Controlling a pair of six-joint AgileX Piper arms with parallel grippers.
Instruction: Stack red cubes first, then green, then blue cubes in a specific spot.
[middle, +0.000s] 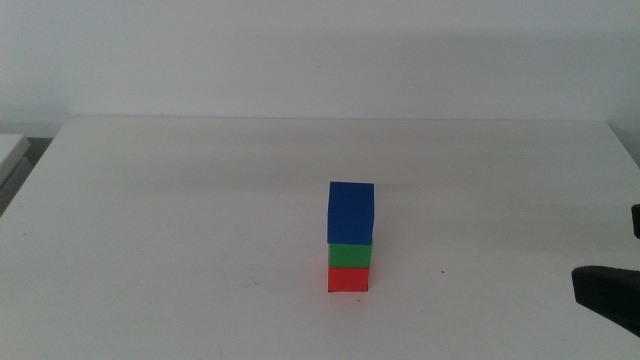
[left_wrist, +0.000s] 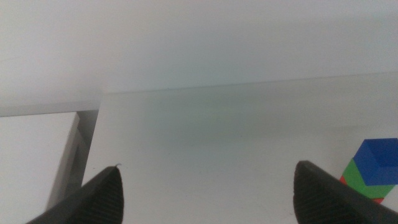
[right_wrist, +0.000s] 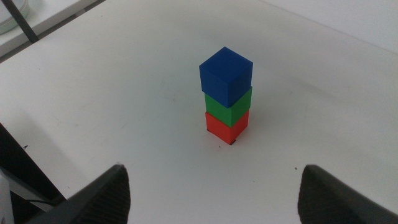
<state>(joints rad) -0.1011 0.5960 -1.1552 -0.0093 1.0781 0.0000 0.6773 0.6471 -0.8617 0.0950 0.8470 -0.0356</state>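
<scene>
Stack complete at frame centre — red cube (middle: 348, 279), green cube (middle: 349, 256), blue cube (middle: 350, 212). Both jaws released, empty — no further placement required.

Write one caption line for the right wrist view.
Blue cube on green cube on red cube, stacked on the white table.

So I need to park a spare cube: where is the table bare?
Bare white table lies left of and behind the red, green, blue stack. Tighter on the right, where the open right claw waits. The left claw is open.
</scene>
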